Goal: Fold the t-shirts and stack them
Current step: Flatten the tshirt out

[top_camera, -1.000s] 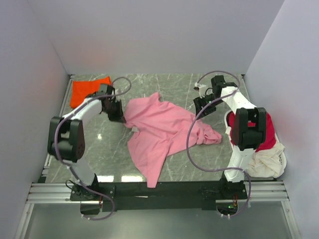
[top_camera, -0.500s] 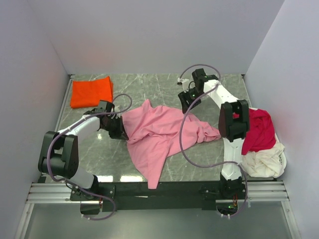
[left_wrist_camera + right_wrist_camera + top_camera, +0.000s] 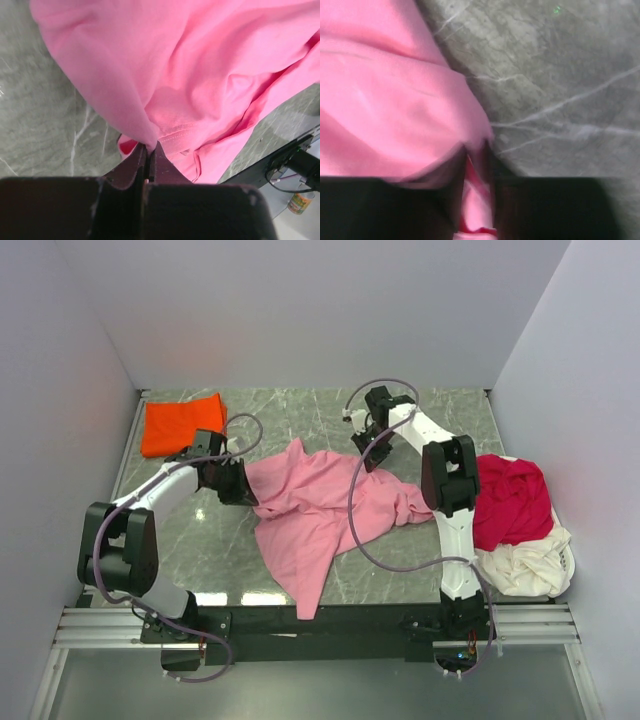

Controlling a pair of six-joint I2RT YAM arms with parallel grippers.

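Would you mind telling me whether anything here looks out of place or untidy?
The pink t-shirt lies crumpled and askew, one corner apparently hanging off the table at the near edge. The crimson shirt and cream shirt sit heaped, unfolded, at the right edge. Only the orange shirt, far left, is folded square.

Right wrist view blurred — pink t-shirt (cropped left) meets fingers indistinctly.
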